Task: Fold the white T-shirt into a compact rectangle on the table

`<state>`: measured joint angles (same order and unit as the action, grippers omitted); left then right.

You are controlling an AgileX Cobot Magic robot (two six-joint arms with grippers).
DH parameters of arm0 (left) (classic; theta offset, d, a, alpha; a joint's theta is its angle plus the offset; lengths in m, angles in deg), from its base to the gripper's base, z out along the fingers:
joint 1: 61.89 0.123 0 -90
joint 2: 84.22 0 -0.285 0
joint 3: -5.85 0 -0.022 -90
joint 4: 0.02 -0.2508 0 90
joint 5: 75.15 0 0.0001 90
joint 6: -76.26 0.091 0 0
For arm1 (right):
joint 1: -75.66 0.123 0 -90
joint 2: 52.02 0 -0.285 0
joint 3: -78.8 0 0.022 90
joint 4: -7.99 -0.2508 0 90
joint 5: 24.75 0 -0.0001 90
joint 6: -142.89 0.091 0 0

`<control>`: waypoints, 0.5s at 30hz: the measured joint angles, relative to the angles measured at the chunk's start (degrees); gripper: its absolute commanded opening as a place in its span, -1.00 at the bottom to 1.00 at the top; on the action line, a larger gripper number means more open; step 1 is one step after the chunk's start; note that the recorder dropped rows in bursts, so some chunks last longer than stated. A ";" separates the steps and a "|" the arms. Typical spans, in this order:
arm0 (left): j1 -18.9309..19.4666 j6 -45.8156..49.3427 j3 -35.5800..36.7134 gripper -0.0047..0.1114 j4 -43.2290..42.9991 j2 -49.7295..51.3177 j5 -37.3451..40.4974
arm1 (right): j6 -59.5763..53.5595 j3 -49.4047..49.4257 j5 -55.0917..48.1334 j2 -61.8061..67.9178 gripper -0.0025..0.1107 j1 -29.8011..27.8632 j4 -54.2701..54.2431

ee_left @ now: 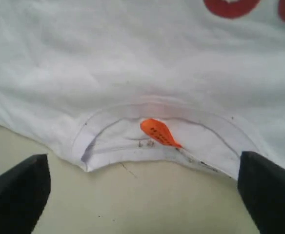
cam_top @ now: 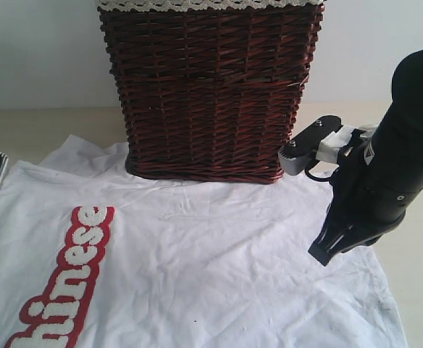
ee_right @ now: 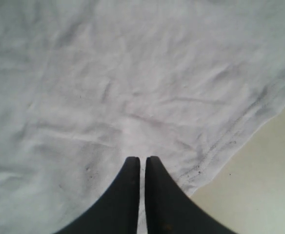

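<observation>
The white T-shirt [cam_top: 219,254], short-sleeved cotton, lies spread flat and face up over the wide, smooth, pale cream table [cam_top: 23,123], with no fold in it yet as far as I can see.

At the far left, the left gripper [ee_left: 142,195] hangs with its black jaws spread wide. They sit above bare tabletop, just short of the ribbed collar [ee_left: 157,109], and hold nothing. A small orange tag [ee_left: 159,132] sits in the neck opening, between the two fingers and a little beyond them.

Next along is the red outline patch [cam_top: 66,283] with its fuzzy white letters, running down the chest.

In the middle, at the back, stands a tall dark brown wicker basket [cam_top: 208,94] with a lace-edged cloth liner [cam_top: 208,4] at its rim. Its foot meets the shirt's far edge, though whether it stands on the cloth I can't tell.

On the right, the right gripper [ee_right: 141,168] points down at the shirt near the stitched hem [ee_right: 230,141]. Its jaws are closed together, with no cloth visibly pinched between them.

To my eye this is the start of the first fold, with each end being lined up for a grasp. The left jaws would need to lower and close on the collar edge. The right jaws must part before they can take the hem. The basket may crowd any fold toward the back.
</observation>
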<state>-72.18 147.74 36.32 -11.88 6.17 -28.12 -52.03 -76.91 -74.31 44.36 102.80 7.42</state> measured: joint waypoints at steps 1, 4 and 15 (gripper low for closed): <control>1.58 1.99 0.00 0.89 0.96 0.00 0.00 | 0.00 0.00 0.00 0.00 -0.84 0.00 -0.11; 5.75 7.00 0.00 0.89 3.77 0.13 -0.94 | 0.00 0.00 0.00 0.00 -0.84 0.00 -0.11; 10.63 15.00 0.00 0.89 5.67 9.45 -0.59 | 0.00 0.00 0.00 0.00 -0.84 0.00 -0.42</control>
<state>-61.55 162.74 36.32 -6.21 15.61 -28.71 -52.03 -76.91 -74.31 44.36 102.80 7.00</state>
